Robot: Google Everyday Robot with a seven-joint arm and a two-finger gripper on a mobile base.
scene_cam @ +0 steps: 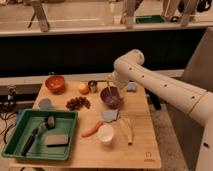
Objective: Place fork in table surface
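The fork [107, 91] is a thin pale stick standing nearly upright, its lower end in the purple bowl [111, 97] at the middle back of the table surface [140, 145]. My gripper [112, 81] hangs from the white arm [150, 82] just above the bowl, at the fork's upper end. Whether it holds the fork cannot be made out.
A green tray [15, 135] at front left holds a black-handled brush [31, 140] and a sponge [56, 140]. Also on the table are an orange bowl [55, 83], an orange [83, 88], a metal cup [92, 86], grapes [78, 103], a carrot [91, 130], a white cup [105, 133], a pale banana peel [128, 129] and a blue sponge [131, 86].
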